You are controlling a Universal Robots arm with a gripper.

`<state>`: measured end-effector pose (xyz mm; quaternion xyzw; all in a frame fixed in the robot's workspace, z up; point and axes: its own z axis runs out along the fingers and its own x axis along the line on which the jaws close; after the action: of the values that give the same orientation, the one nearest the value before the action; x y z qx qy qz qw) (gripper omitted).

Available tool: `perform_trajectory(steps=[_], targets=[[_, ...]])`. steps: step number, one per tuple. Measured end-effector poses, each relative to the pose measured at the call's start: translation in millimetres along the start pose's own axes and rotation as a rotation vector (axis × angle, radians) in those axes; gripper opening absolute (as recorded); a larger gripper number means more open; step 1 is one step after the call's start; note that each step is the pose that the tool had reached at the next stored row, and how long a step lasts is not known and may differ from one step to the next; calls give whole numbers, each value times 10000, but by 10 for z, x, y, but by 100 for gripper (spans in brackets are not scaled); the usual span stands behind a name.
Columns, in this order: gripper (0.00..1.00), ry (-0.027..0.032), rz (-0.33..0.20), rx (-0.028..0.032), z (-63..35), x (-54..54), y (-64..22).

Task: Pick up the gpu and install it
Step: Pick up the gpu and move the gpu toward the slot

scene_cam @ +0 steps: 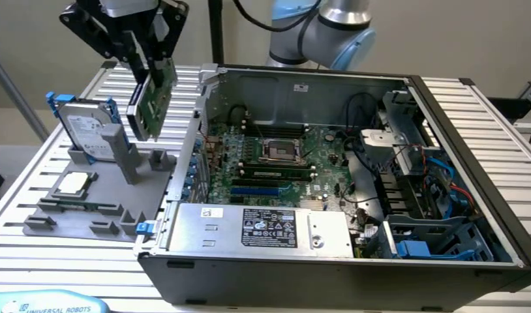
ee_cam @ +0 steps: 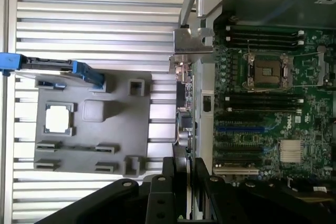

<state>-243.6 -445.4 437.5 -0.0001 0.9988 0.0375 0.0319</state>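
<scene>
pincer (scene_cam: 151,66) clamps the gpu (scene_cam: 154,101) by its upper edge, jaws narrowly apart, card hanging near the computer case (scene_cam: 335,274).

The gpu (scene_cam: 152,98) is made of green circuit board with a slight gloss, and a bracket (ee_cam: 193,51) of bright, smooth silver metal is fixed on one end. The hand (scene_cam: 152,70) is finished in matt black. The desk (scene_cam: 500,130) is built of ribbed pale metal slats with a satin shine. The holder (scene_cam: 83,208) is moulded of dull grey plastic. The hard drive (scene_cam: 85,130) is cased in silver metal, with rails (ee_cam: 86,73) of blue plastic. The chip (scene_cam: 74,184) is capped with polished metal. The case (scene_cam: 301,85) is formed of dull grey sheet metal.
</scene>
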Motion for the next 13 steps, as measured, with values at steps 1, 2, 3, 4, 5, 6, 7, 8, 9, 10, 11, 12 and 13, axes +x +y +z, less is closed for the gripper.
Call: perform_trajectory(steps=[1,2,3,4,5,6,7,8,9,10,11,12,13], targets=[[27,48,3,2,-22,-48,2],[27,101,7,3,-37,-94,3],[27,159,12,3,-47,-142,3],[27,211,15,4,-54,-188,4],[27,258,19,4,-60,-234,5],[27,298,22,5,-65,-280,5],[27,330,25,4,-67,-324,5],[27,360,26,4,-69,-370,6],[27,391,29,4,-71,-415,6],[27,423,32,5,-74,-460,6],[27,456,34,4,-75,-506,6],[27,492,36,4,-75,-551,6],[27,533,39,5,-74,-600,7]])
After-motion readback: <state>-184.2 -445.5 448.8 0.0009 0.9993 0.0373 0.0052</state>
